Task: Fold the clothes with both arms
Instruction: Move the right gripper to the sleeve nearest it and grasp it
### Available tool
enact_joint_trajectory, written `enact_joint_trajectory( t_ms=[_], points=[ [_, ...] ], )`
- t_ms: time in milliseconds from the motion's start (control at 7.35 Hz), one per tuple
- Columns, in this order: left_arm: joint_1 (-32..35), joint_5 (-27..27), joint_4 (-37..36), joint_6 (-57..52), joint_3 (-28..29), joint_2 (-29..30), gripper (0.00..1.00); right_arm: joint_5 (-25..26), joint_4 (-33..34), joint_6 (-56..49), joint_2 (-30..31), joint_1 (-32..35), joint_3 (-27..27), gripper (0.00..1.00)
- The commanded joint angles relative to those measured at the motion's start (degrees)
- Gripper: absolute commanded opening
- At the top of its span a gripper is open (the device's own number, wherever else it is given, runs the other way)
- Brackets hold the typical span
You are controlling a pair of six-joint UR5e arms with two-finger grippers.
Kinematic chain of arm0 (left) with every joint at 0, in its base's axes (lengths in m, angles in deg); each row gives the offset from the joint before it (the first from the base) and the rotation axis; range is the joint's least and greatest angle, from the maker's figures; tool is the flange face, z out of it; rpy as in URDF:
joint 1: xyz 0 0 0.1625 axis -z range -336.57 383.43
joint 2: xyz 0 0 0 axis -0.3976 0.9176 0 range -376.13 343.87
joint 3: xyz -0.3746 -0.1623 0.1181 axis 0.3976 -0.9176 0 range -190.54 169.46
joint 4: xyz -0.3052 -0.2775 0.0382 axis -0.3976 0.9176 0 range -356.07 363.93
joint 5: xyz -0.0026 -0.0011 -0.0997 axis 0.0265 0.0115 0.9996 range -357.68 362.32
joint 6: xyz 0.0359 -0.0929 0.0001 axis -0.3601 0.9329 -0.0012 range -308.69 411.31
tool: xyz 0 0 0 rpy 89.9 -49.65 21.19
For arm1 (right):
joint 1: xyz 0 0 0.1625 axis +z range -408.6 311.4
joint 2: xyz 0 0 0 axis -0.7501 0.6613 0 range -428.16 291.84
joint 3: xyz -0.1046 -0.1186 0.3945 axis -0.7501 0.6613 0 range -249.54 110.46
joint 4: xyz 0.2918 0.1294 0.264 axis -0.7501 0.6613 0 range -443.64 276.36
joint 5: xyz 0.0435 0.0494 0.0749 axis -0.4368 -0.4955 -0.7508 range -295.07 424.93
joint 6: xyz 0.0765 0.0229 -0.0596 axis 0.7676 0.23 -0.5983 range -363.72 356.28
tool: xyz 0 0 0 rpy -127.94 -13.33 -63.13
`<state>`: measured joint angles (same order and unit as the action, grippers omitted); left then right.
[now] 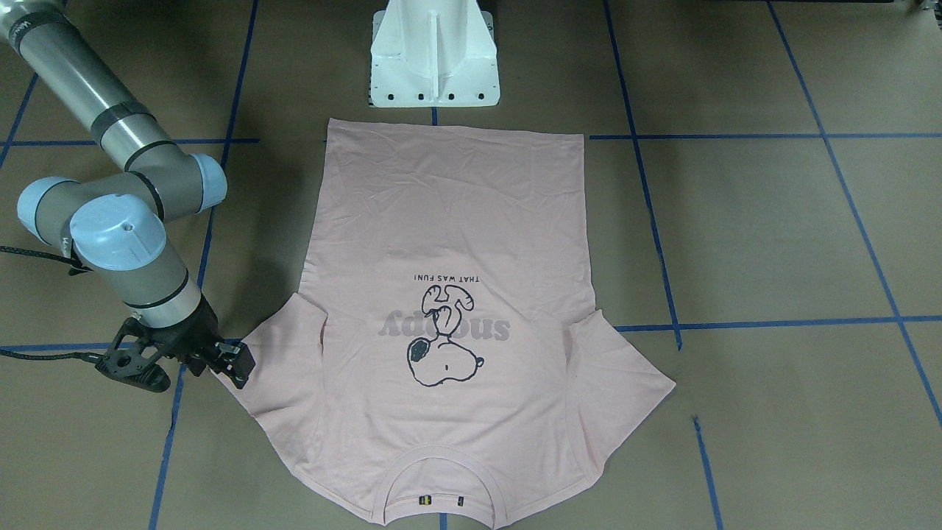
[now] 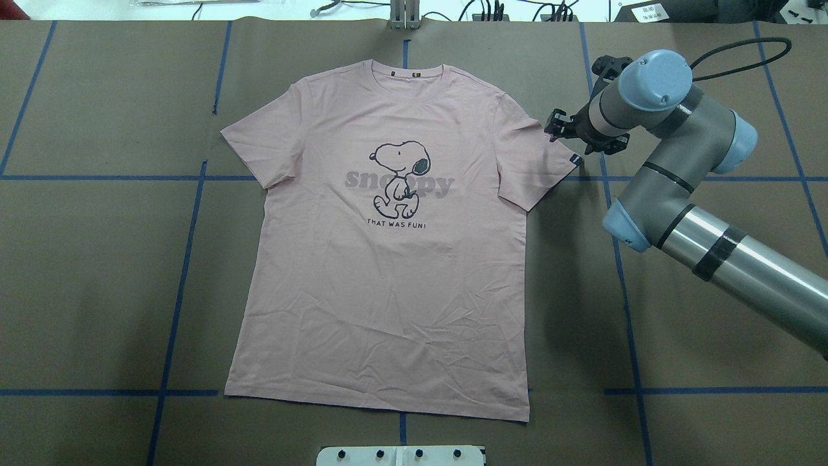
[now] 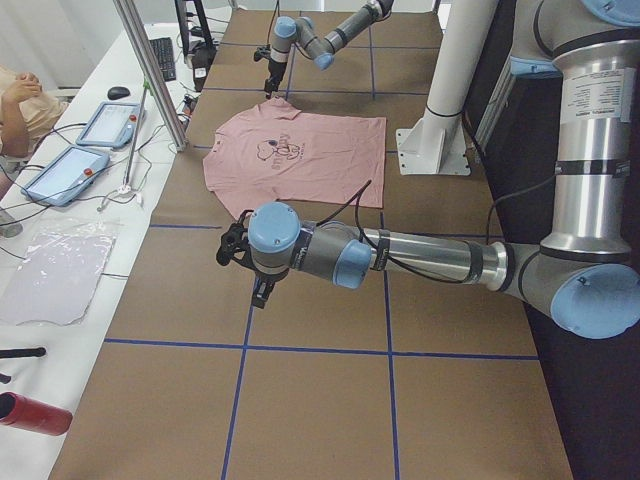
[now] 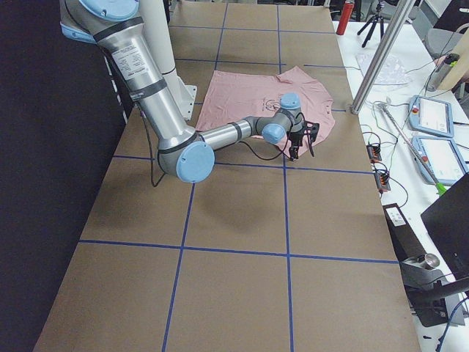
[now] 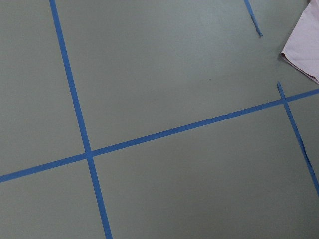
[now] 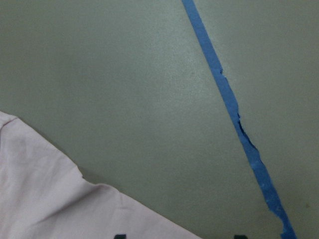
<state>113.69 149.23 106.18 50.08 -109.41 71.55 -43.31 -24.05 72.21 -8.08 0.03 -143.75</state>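
The pale pink T-shirt [image 2: 388, 259] lies flat and face up on the brown table, its collar at the far edge and the Snoopy print showing [image 1: 441, 346]. My right gripper [image 2: 575, 155] sits low at the hem of the shirt's right sleeve; it also shows in the front view [image 1: 227, 365]. In the right wrist view the sleeve's edge [image 6: 45, 199] lies at the bottom, with two dark fingertips apart, so the gripper is open. My left gripper [image 3: 258, 288] hangs over bare table beyond the other sleeve [image 5: 305, 45]. Whether it is open or shut I cannot tell.
The white pedestal base [image 1: 434, 66] stands just behind the shirt's bottom hem. Blue tape lines [image 2: 187, 259] cross the brown table. An operators' bench with tablets [image 3: 70, 170] and a metal post [image 3: 155, 75] runs along the table's far side.
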Motion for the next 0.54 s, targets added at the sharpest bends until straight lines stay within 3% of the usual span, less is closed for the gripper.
enact_joint_trajectory(
  t_ms=[0, 136, 408],
  points=[
    [0.0, 0.0, 0.1, 1.1, 0.0, 0.0, 1.0, 0.0, 0.0, 0.0, 1.7, -0.3, -0.1, 0.78],
    [0.0, 0.0, 0.1, 1.1, -0.2, 0.0, 1.0, 0.0, 0.0, 0.0, 2.0, -0.3, -0.1, 0.73],
    [0.0, 0.1, 0.1, 2.4, -0.6, 0.0, 1.0, 0.0, 0.0, 0.1, 2.1, -0.4, -0.1, 0.55]
  ],
)
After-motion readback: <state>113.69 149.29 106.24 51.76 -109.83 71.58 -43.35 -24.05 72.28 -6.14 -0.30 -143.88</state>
